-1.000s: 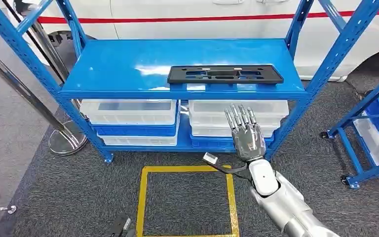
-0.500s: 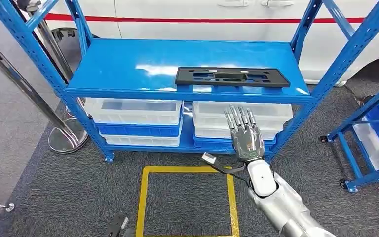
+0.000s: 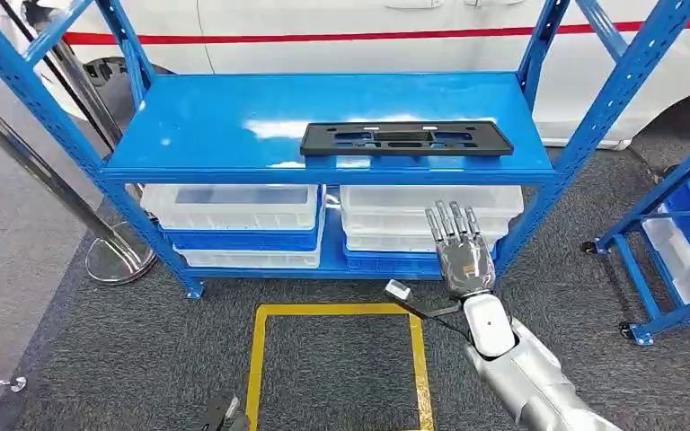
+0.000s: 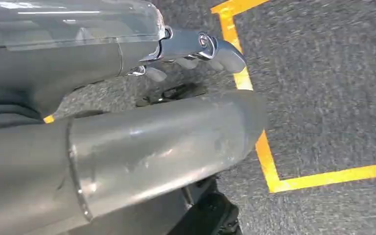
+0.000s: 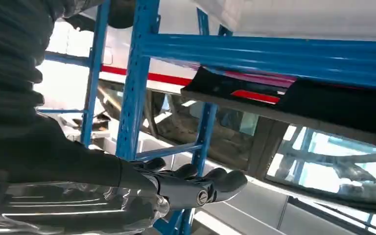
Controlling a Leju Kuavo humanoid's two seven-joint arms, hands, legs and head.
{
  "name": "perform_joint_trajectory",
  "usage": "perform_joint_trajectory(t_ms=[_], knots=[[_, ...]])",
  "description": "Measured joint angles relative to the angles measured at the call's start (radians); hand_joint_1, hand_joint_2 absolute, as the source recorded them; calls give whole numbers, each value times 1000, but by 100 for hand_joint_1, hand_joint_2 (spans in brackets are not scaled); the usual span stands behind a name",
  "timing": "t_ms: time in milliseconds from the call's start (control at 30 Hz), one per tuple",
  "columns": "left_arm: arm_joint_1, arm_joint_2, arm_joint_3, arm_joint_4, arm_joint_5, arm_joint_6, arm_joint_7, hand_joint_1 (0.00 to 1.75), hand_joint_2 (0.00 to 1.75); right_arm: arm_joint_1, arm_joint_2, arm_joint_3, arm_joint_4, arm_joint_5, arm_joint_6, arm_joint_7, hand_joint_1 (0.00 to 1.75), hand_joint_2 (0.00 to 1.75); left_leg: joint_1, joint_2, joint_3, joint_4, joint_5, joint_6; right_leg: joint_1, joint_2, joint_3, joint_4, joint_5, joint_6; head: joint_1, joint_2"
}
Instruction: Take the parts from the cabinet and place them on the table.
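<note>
Left hand hangs over grey carpet beside a yellow tape square; its fingers curl inward, holding nothing. On the blue shelf, a flat black part lies near the front edge, right of centre. Clear bins sit on the level beneath. Right hand is raised below the shelf's front edge, under the part, fingers straight, slightly apart, empty.

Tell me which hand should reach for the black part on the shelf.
The right hand. It is raised, open, just below the front edge of the blue shelf where the black part lies. The left hand hangs low over the carpet.
</note>
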Motion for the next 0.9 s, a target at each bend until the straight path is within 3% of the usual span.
perform_joint_trajectory(t_ms=[33,67,100,167,233,267,367,400,433,500,533,567,600,633,667,700,767,800,833,900], knots=[[0,1,0,0,0,0,0,0,0,0,0,-5,3,0,0,-1,0,175,-5,1,32,-65,3,12,-1,-2,6,-1,-5,2,0,0],[-4,2,0,0,0,0,-1,0,0,-2,0,-9,6,0,0,-1,0,175,-9,3,42,-86,-16,16,4,-1,5,0,-10,11,1,0],[-5,1,-1,0,0,0,-1,0,0,-1,1,-13,10,0,0,-1,0,175,-11,4,46,-85,-20,18,0,-2,7,-7,-10,19,0,0],[-1,2,-2,0,-1,0,-2,0,0,5,1,-16,14,0,0,-1,0,175,-10,1,54,-102,-26,34,1,-4,15,9,11,35,1,0],[2,2,-5,0,-1,1,-4,0,0,3,1,-19,15,0,0,-1,0,175,-6,-2,90,-116,-24,43,-3,-6,12,34,-6,42,3,0],[-1,2,-6,0,-1,2,-4,0,0,0,2,-23,16,0,-1,0,0,175,-5,-2,98,-117,-28,47,-2,-4,-19,84,-21,46,3,0],[-4,1,-8,0,0,2,-5,0,0,9,2,-32,21,0,-1,-1,0,175,-5,-2,124,-117,-54,50,-3,-4,-165,280,-84,58,3,0],[-1,1,-8,0,0,2,-5,0,0,12,2,-34,24,0,-1,-1,0,175,-4,-5,138,-117,-65,48,-4,-4,-192,291,-83,56,3,0],[2,1,-8,0,0,2,-5,0,0,14,2,-35,27,0,-1,-2,0,175,-4,-6,154,-117,-78,44,-7,-4,-198,265,-71,53,3,0],[3,-1,-10,0,0,2,-5,0,0,14,2,-38,30,0,-1,-4,0,175,-2,-6,198,-117,-110,36,-9,-6,-168,126,-2,48,3,0],[4,-1,-11,0,0,2,-5,0,0,15,2,-41,32,0,-1,-5,0,175,-1,-5,210,-118,-130,32,-9,-9,-151,46,87,48,3,0],[2,-1,-12,2,0,2,-5,0,0,15,2,-42,37,0,0,-5,0,175,-5,-5,233,-105,-150,26,-5,-12,-153,-12,158,45,3,0],[1,-1,-13,2,0,2,-5,0,0,16,1,-42,41,0,0,-7,0,175,-7,-7,227,-117,-162,18,1,-13,-146,17,106,35,5,0],[0,0,-14,2,0,2,-4,0,0,19,1,-44,41,0,-1,-7,0,175,-9,-5,247,-126,-175,12,2,-9,-142,20,118,28,2,0],[-1,0,-15,2,0,2,-4,0,0,19,2,-44,41,0,-1,-6,0,175,-9,-4,257,-107,-159,7,-1,-9,-134,18,101,19,3,0],[-7,0,-15,2,-1,3,-3,0,0,14,2,-46,40,0,-1,-7,0,175,-9,-5,240,-66,-133,2,-4,-6,-120,17,92,11,2,0],[-11,0,-16,2,-1,6,-3,0,0,12,0,-52,39,0,-1,-4,0,175,-3,-4,142,100,-70,-6,-6,-6,-80,1,72,-2,2,0],[-10,0,-16,2,0,8,-2,0,0,13,1,-55,38,0,-1,0,0,175,-2,-4,82,171,-83,-11,-6,-6,-59,-6,58,-6,2,0],[-8,0,-16,2,0,8,0,0,0,15,2,-55,38,0,-1,-1,0,175,-2,-4,37,209,-127,-14,-6,-3,-38,-12,44,-6,2,0],[-3,0,-16,2,2,10,0,0,0,19,3,-56,38,0,-1,0,0,175,-1,-4,-24,212,-260,-16,-6,2,11,-17,18,-5,2,0]])
